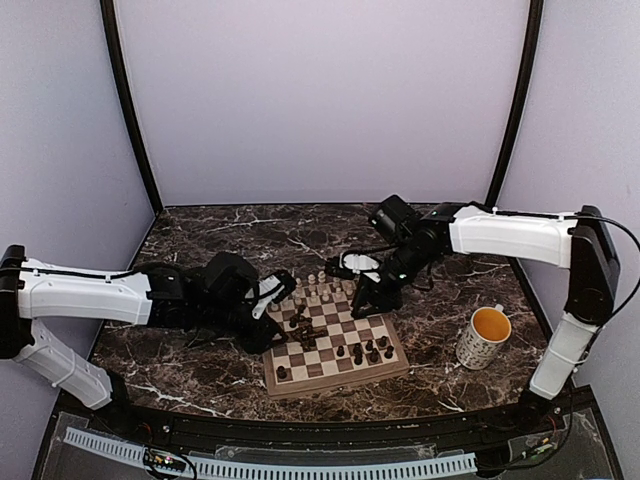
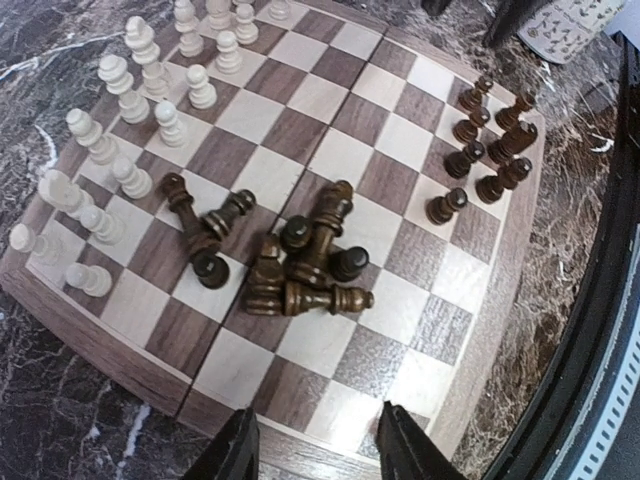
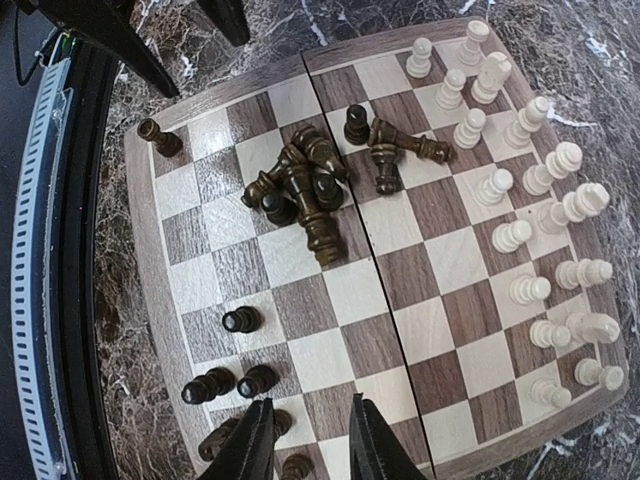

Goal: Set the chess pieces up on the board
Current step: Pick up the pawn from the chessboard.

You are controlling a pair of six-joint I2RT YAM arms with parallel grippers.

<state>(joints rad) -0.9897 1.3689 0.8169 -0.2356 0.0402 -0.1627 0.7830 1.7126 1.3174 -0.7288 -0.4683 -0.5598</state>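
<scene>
The table [image 1: 200, 240] in front of me is a dark slab, marble-patterned with white veins. The board [image 1: 330, 385] lies flat on it, near the middle toward the near edge. A speckled mug [image 1: 484, 337] stands upright on the stone to my right, apart from the board.

Standing upright toward the right side of the dark, white-veined marble surface [image 1: 230, 235], showing a speckled pale outside and a yellow-orange inside: a mug [image 1: 484, 340], resting straight on the stone with its open mouth facing up. Closing in the scene behind and on both sides, pale lilac walls [image 1: 320, 100], with a left black pole [image 1: 130, 110] and a right black pole [image 1: 516, 100] slanting up from the far corners. Running along the near edge beneath a black rim, a white perforated strip [image 1: 300, 465], also appearing at the margin of both wrist views.
</scene>
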